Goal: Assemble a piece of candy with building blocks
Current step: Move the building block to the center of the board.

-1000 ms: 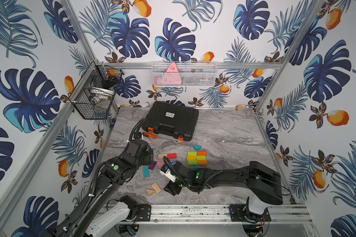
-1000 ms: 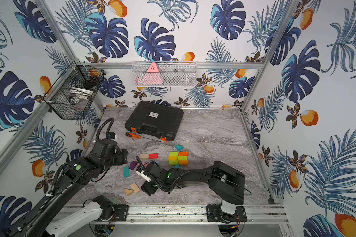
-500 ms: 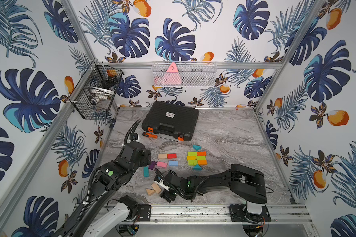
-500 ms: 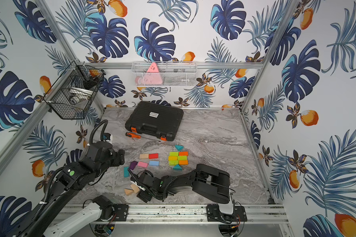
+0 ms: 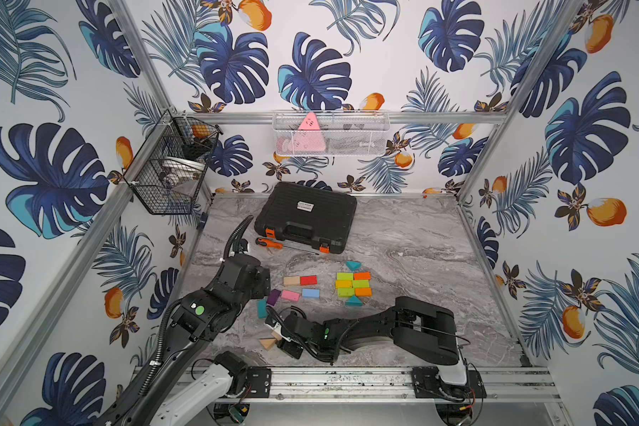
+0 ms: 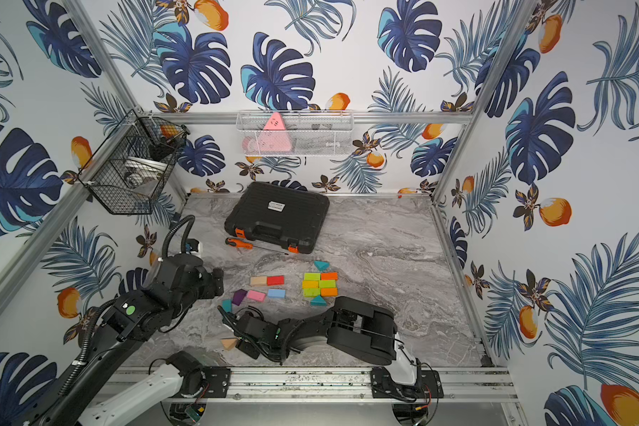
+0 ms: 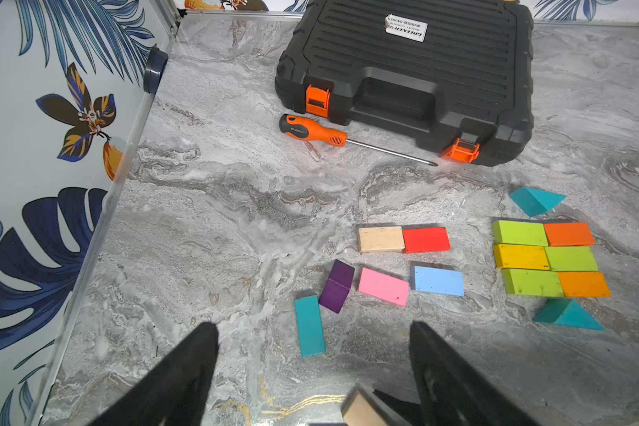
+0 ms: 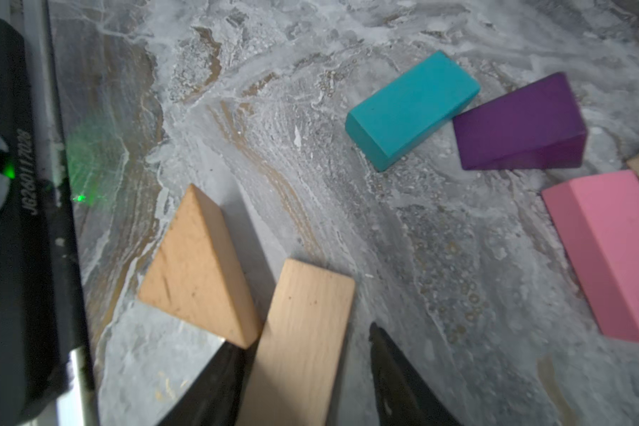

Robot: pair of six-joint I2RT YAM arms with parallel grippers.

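Green, yellow and orange building blocks (image 5: 353, 284) lie packed in a rectangle, with a teal wedge (image 5: 352, 265) behind it and another (image 5: 354, 300) in front. Loose blocks lie to its left: plain wood (image 7: 380, 239), red (image 7: 425, 239), pink (image 7: 383, 286), blue (image 7: 438, 281), purple (image 7: 336, 287), teal (image 7: 309, 326). My right gripper (image 8: 303, 337) is low at the front, open, its jaws straddling a flat plain wood block (image 8: 303, 332); one side shows a narrow gap. A plain wood wedge (image 8: 200, 269) touches that block. My left gripper (image 7: 310, 326) hovers open and empty above the teal block.
A black tool case (image 5: 307, 221) sits at the back, with an orange-handled screwdriver (image 5: 270, 243) in front of it. A wire basket (image 5: 170, 177) hangs on the left wall, a mesh shelf (image 5: 331, 132) on the back wall. The metal rail (image 5: 347, 380) runs along the front edge.
My right gripper has moved toward the front left, down to the plain wood pieces, and its jaws have narrowed around the flat wood block. The left arm shifted slightly.
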